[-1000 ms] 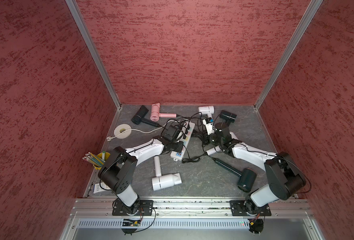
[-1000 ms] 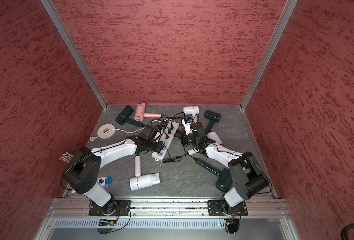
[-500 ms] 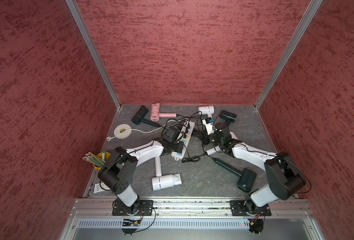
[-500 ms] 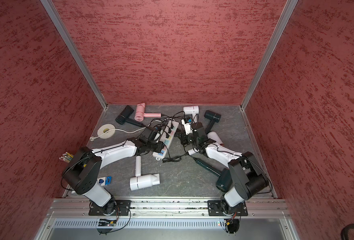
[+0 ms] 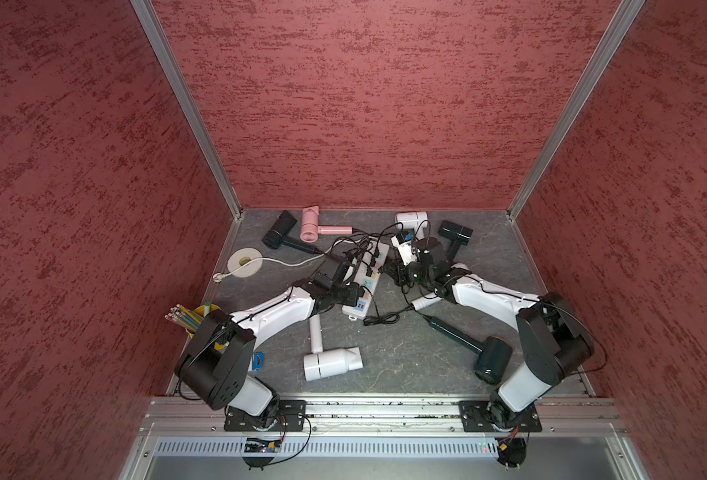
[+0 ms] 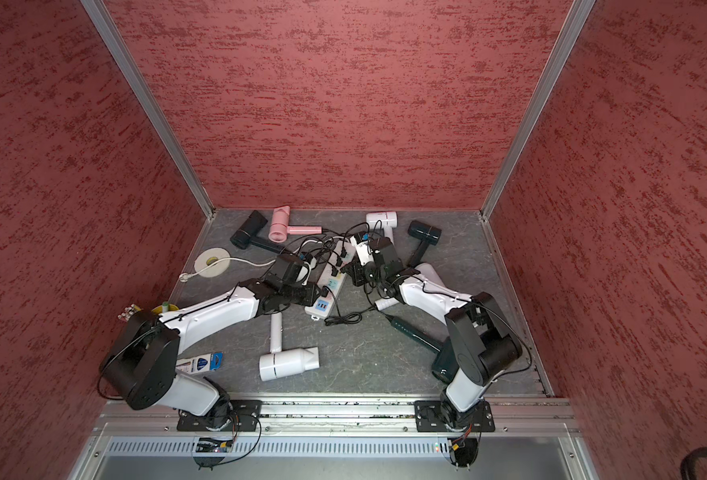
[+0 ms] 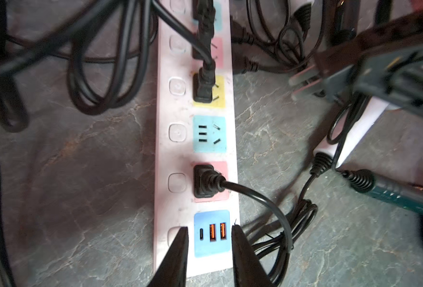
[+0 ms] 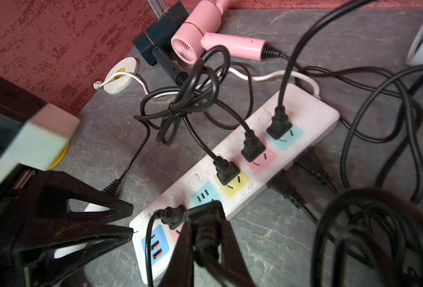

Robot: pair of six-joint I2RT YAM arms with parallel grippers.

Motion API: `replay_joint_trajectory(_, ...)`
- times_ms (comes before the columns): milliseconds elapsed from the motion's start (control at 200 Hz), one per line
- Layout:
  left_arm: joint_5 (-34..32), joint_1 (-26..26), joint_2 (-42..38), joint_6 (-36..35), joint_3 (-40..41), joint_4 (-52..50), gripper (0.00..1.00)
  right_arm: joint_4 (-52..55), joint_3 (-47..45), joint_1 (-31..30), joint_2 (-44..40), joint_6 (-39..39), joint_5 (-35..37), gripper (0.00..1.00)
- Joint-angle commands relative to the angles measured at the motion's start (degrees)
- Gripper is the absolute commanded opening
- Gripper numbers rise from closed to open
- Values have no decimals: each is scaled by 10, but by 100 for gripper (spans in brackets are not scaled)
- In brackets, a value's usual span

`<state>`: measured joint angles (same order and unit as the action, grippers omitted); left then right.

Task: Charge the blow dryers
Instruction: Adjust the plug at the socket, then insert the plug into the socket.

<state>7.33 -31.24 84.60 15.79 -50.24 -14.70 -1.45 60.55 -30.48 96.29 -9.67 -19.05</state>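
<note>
Left gripper (image 7: 209, 227) hangs slightly open over the power strip's (image 7: 163, 154) near USB end, gripping nothing. Right gripper (image 8: 204, 216) is pinching a black plug (image 7: 327, 65). The blow dryers (image 5: 331, 363) are just scattered all around the strip.

The long white plastic power strip with pastel sockets (image 7: 163, 154) looks smooth but scuffed and smudged. Under it, the grey stone-look tabletop (image 7: 81, 174) is matt and veined. The black rubbery cords (image 8: 282, 82) plugged into it carry a soft shine. Past its far end the pink plastic blow dryer (image 8: 233, 46) is smooth and satiny; off its near end the white plastic blow dryer (image 5: 331, 365) looks glossier. Beside it, a black plastic plug (image 7: 329, 67) shows pale metal prongs. Behind, rough red textured walls (image 5: 385, 104) meet brushed aluminium posts (image 5: 183, 104).
</note>
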Motion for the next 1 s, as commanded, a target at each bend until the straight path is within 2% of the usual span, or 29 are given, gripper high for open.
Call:
replay_joint_trajectory(0, 50, 32, -22, 26, 21, 22, 37, 75, 52, -19, 27, 48, 38, 0)
replay_joint_trajectory(185, 119, 109, -36, 68, 30, 35, 37, 156, 125, -47, 76, 97, 89, 0)
replay_joint_trajectory(291, 149, 147, -41, 97, 40, 47, 42, 195, 165, -58, 103, 117, 110, 0)
replay_joint_trajectory(461, 192, 187, -48, 136, 71, 78, 56, 244, 220, -70, 140, 143, 128, 0)
replay_joint_trajectory(817, 205, 234, -100, 174, 104, 89, 92, 299, 292, -90, 192, 190, 174, 0)
replay_joint_trajectory(937, 190, 234, -118, 170, 126, 113, 100, 292, 293, -91, 193, 202, 162, 0)
replay_joint_trajectory(997, 183, 236, -123, 169, 136, 124, 100, 291, 291, -94, 194, 209, 158, 0)
